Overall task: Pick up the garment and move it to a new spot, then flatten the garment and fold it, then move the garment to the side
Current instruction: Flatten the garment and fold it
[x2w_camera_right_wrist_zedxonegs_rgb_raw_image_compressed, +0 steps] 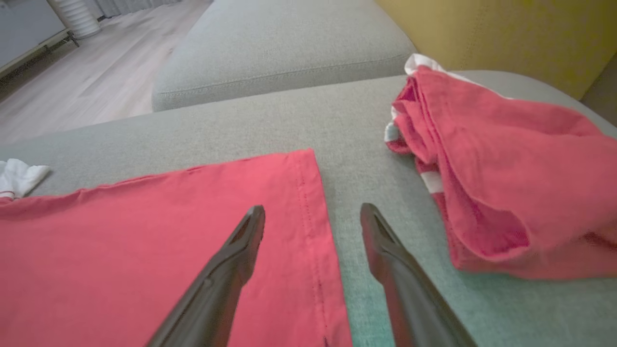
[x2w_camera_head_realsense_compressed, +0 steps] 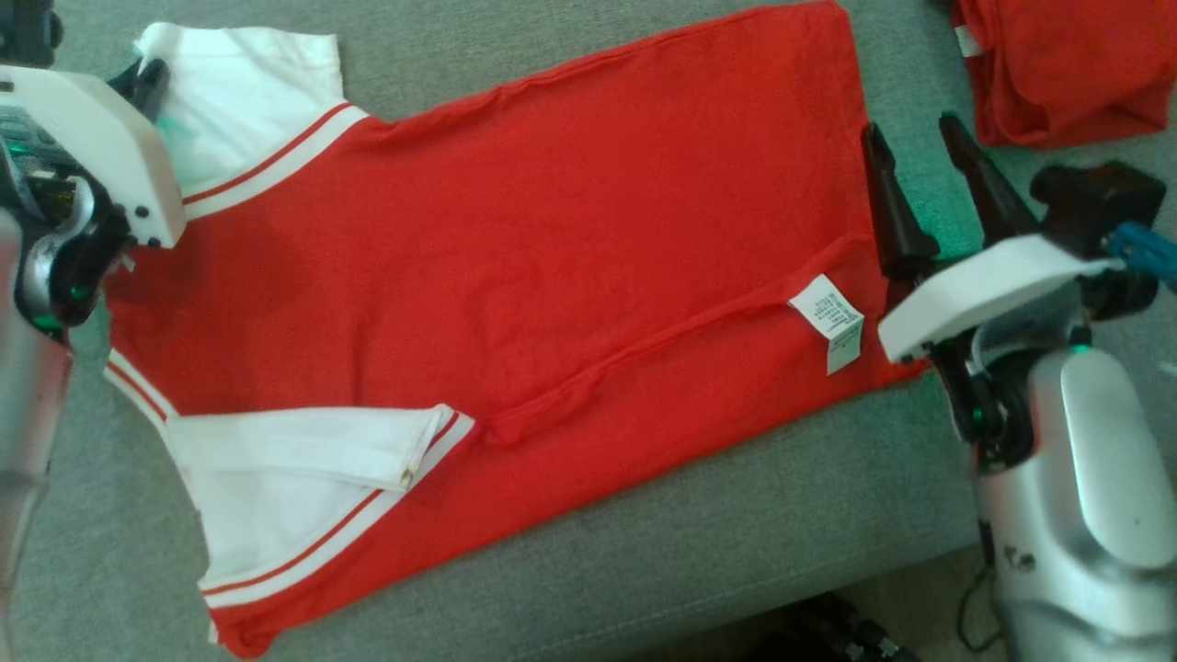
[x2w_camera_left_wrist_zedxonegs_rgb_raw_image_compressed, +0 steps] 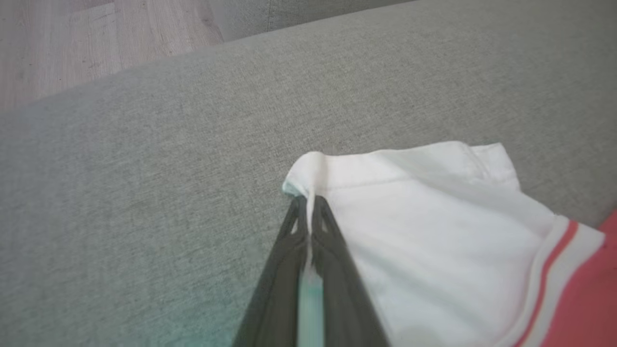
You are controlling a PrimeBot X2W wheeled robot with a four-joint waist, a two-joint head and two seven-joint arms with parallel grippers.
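The garment (x2w_camera_head_realsense_compressed: pixel 552 248) is a red shirt with white, red-striped sleeves, spread flat across the grey sofa cushion (x2w_camera_head_realsense_compressed: pixel 736 533). A white label shows near its hem. My left gripper (x2w_camera_left_wrist_zedxonegs_rgb_raw_image_compressed: pixel 308 205) is shut on the hem corner of the far white sleeve (x2w_camera_left_wrist_zedxonegs_rgb_raw_image_compressed: pixel 434 217), with a fold of white cloth pinched between its dark fingers. In the head view that gripper (x2w_camera_head_realsense_compressed: pixel 147 78) sits at the upper left, mostly behind its pale wrist. My right gripper (x2w_camera_right_wrist_zedxonegs_rgb_raw_image_compressed: pixel 313 217) stands open over the shirt's bottom hem (x2w_camera_right_wrist_zedxonegs_rgb_raw_image_compressed: pixel 308 217), one finger above the red cloth and the other above bare cushion (x2w_camera_right_wrist_zedxonegs_rgb_raw_image_compressed: pixel 366 144).
A second red garment (x2w_camera_head_realsense_compressed: pixel 1067 64) lies crumpled at the cushion's far right (x2w_camera_right_wrist_zedxonegs_rgb_raw_image_compressed: pixel 506 168). A wooden floor (x2w_camera_right_wrist_zedxonegs_rgb_raw_image_compressed: pixel 87 82) lies beyond the sofa. The cushion's front edge runs along the lower part of the head view, with dark cables below it.
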